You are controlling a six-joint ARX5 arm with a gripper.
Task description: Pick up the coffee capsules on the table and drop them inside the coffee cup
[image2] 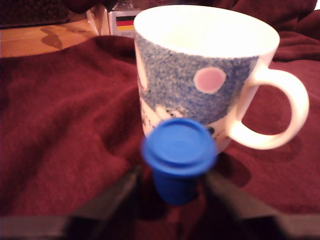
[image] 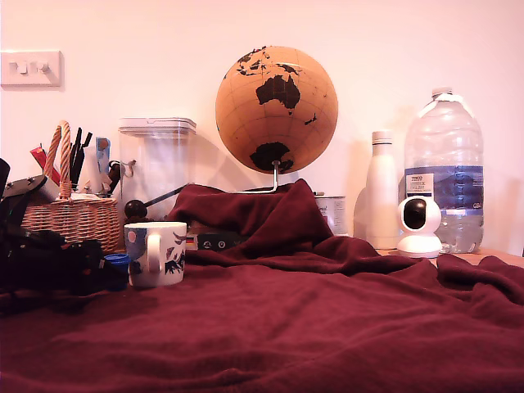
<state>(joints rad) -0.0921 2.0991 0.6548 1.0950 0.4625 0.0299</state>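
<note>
Blue capsule between the gripper fingers, just in front of the cup.

In the exterior view, from the left: the gripper (image: 97, 270) sits low at the cloth, the blue capsule (image: 117, 264) at its tip, then the cup (image: 157, 253) just beside it. The fingers (image2: 116, 196) stand on both sides of the capsule (image2: 178, 155); I cannot tell if they already press it. The low approach probably serves for taking the capsule before lifting it over the rim. No black capsule is visible.

Blue coffee capsule (image2: 178, 157) upright on the dark-red table (image2: 60, 130), rim uppermost, between the two blurred fingers (image2: 112, 202) of the gripper (image2: 172, 200), contact unclear. Just beyond it, coffee cup (image2: 200, 75) with pinkish dot, white handle. Sliver of light wood (image2: 42, 37) farther off.
</note>
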